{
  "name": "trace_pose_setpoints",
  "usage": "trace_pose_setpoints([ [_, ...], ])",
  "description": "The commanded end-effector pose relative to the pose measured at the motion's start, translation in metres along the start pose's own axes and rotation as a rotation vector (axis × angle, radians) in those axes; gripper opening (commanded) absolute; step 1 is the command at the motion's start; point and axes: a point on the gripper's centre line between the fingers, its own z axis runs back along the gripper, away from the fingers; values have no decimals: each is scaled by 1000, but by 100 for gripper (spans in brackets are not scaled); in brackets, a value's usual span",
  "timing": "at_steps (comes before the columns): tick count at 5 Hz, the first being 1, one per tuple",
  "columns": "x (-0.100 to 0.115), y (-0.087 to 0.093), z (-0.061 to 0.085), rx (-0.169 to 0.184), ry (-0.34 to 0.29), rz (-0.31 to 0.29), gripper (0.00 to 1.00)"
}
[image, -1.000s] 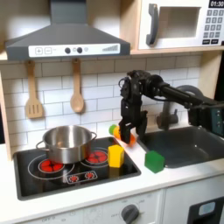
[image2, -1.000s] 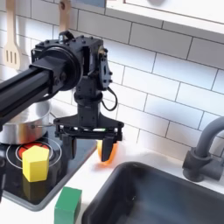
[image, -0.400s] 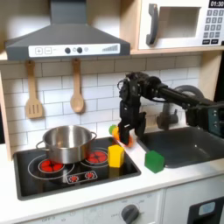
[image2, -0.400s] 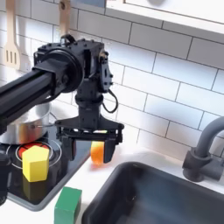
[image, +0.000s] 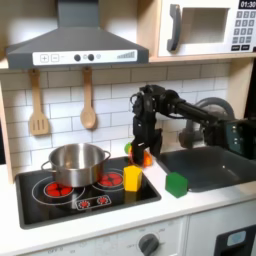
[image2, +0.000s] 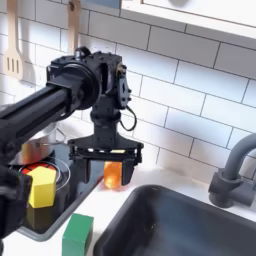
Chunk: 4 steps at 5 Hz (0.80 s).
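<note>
My gripper (image: 141, 157) (image2: 105, 172) hangs open at the stove's back right corner, fingers pointing down. An orange toy piece (image: 145, 158) (image2: 112, 174) with a green end (image: 129, 148) stands on the counter between the spread fingers (image2: 135, 168); I cannot tell whether they touch it. A yellow block (image: 132, 177) (image2: 40, 186) stands on the stove just in front of the gripper in the first exterior view. A green block (image: 176, 184) (image2: 77, 234) sits on the counter edge by the sink.
A steel pot (image: 75, 162) sits on the black stove top (image: 60, 200). The dark sink (image: 220, 168) (image2: 170, 222) with its grey faucet (image: 191, 130) (image2: 236, 168) lies right of the gripper in both exterior views. Wooden utensils (image: 39, 105) hang on the tiled wall.
The gripper has shifted slightly left in the first exterior view. The orange piece now sits between its fingers instead of beside the right one. It stays open.
</note>
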Motion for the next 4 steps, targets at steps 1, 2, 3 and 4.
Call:
trace_pose_setpoints([
  [1, 14, -5, -1, -7, -3, 24, 100],
  [2, 17, -6, -3, 3, -7, 23, 100],
  [3, 21, -5, -8, 5, -1, 30, 100],
  [4, 20, -4, -12, 8, 9, 30, 100],
])
